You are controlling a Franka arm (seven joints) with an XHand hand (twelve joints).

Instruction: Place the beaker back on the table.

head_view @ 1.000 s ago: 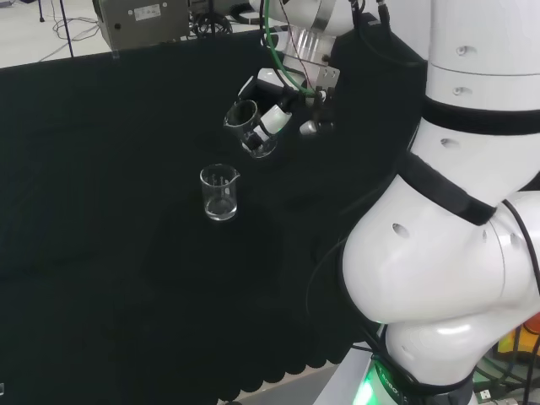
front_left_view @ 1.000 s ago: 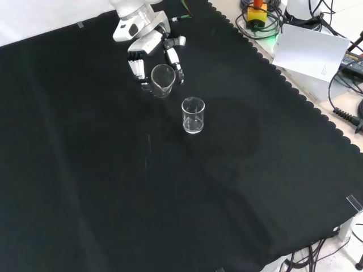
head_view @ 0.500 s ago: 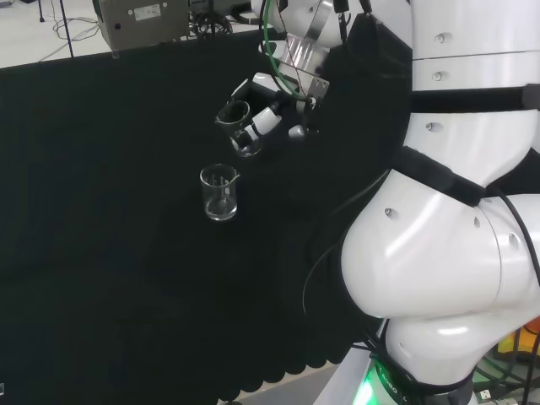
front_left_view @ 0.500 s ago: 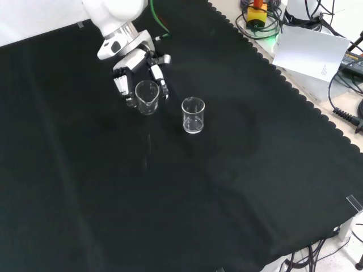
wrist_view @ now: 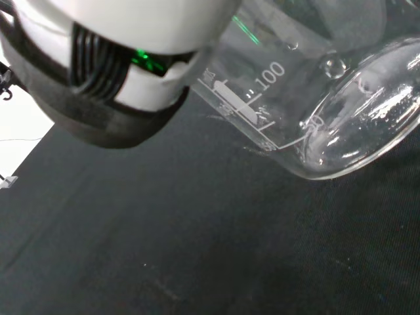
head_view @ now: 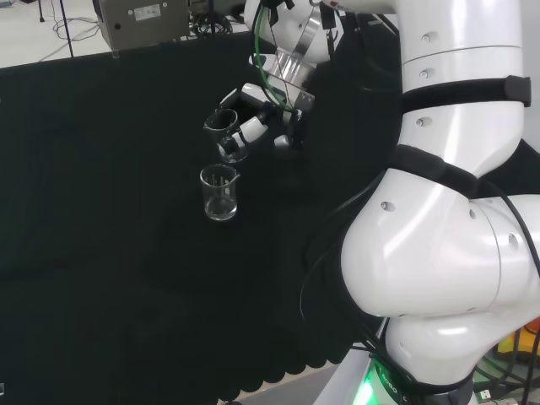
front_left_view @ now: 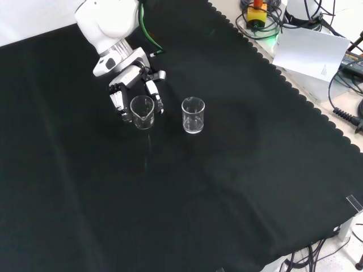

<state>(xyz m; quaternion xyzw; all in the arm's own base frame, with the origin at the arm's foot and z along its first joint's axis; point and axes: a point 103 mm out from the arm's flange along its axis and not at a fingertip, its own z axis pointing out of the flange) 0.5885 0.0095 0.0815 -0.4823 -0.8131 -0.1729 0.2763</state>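
Observation:
A small clear glass beaker hangs above the black cloth, tilted, with the hand shut on it from above. In the head view the held beaker sits in the hand, just beyond a second clear beaker that stands upright on the cloth. In the front view that second beaker stands to the right of the held one, a short gap apart. The wrist view shows the held beaker close up, leaning, with a blurred finger against its wall and cloth below it.
The arm's big white links take up the right of the head view. A grey box stands beyond the cloth's far edge. In the front view, cables and a white sheet lie off the cloth's scalloped right edge.
The hand has carried the beaker to the left and nearer in the front view, and lower toward the cloth. The standing beaker has not moved.

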